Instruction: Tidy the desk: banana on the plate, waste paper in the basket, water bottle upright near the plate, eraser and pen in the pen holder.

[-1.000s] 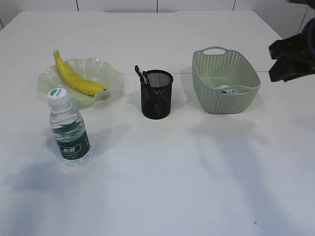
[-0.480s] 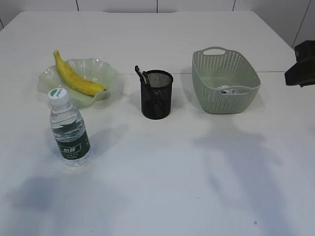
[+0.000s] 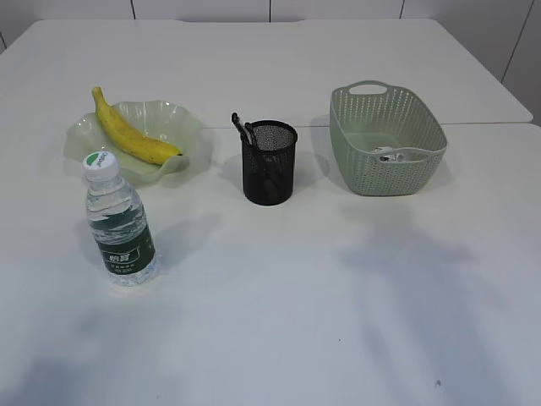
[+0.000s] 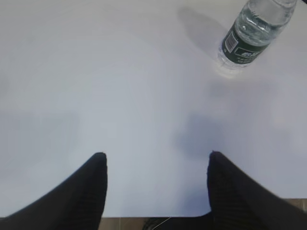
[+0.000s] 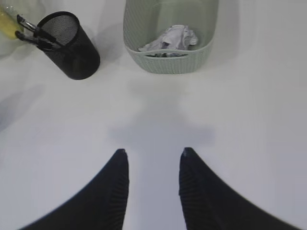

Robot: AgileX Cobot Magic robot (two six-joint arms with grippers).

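Observation:
The banana (image 3: 133, 132) lies on the pale green plate (image 3: 182, 120) at the back left. In front of the plate the water bottle (image 3: 120, 222) (image 4: 253, 32) stands upright. A black mesh pen holder (image 3: 270, 162) (image 5: 71, 46) at the centre has a pen (image 3: 241, 128) (image 5: 33, 36) sticking out; the eraser is hidden. Crumpled waste paper (image 3: 396, 155) (image 5: 170, 38) lies in the green basket (image 3: 387, 107) (image 5: 168, 61). My left gripper (image 4: 156, 155) is open over bare table near the front edge, empty. My right gripper (image 5: 152, 152) is open and empty, short of the basket. Neither arm shows in the exterior view.
The table's front edge (image 4: 153, 216) runs just under my left fingers. A seam between two tabletops (image 3: 490, 124) runs behind the basket.
The right arm has pulled out of the exterior view to the right. The objects have stayed put.

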